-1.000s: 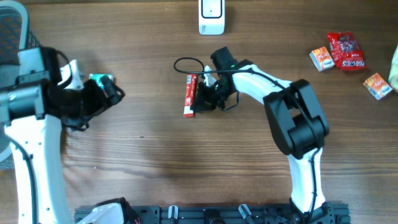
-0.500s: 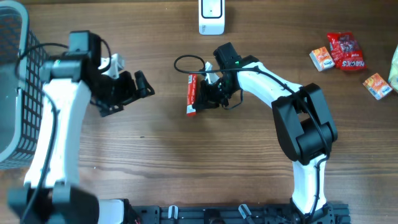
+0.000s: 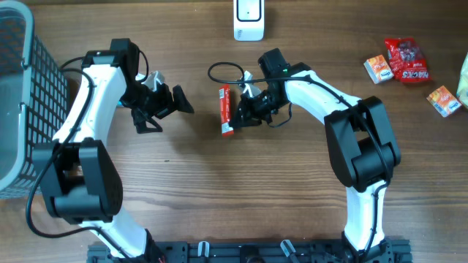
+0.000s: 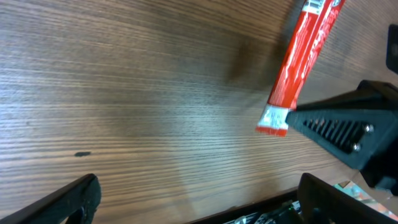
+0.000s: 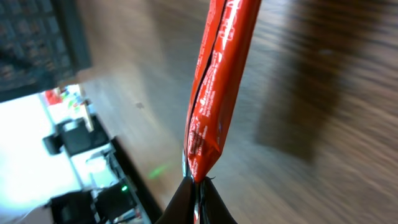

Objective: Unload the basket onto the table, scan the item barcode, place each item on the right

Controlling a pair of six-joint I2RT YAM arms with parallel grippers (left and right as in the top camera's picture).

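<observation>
A long red snack packet (image 3: 226, 111) hangs just above the table's middle, pinched at one end by my right gripper (image 3: 243, 109), which is shut on it. In the right wrist view the packet (image 5: 217, 87) rises from the closed fingertips (image 5: 199, 198). My left gripper (image 3: 178, 103) stands open a short way left of the packet, nothing between its fingers. Its wrist view shows the packet (image 4: 302, 62) ahead at upper right, with both fingers (image 4: 68, 200) wide apart at the bottom corners. A white barcode scanner (image 3: 248, 20) sits at the far edge.
A dark wire basket (image 3: 18, 95) fills the left side. A black cable loop (image 3: 223, 74) lies behind the packet. Small orange boxes (image 3: 378, 69) and a red candy bag (image 3: 404, 58) lie at the far right.
My left arm has swung away from the basket rightward to the middle, its open gripper now near the packet. The right gripper with the packet has risen slightly.
</observation>
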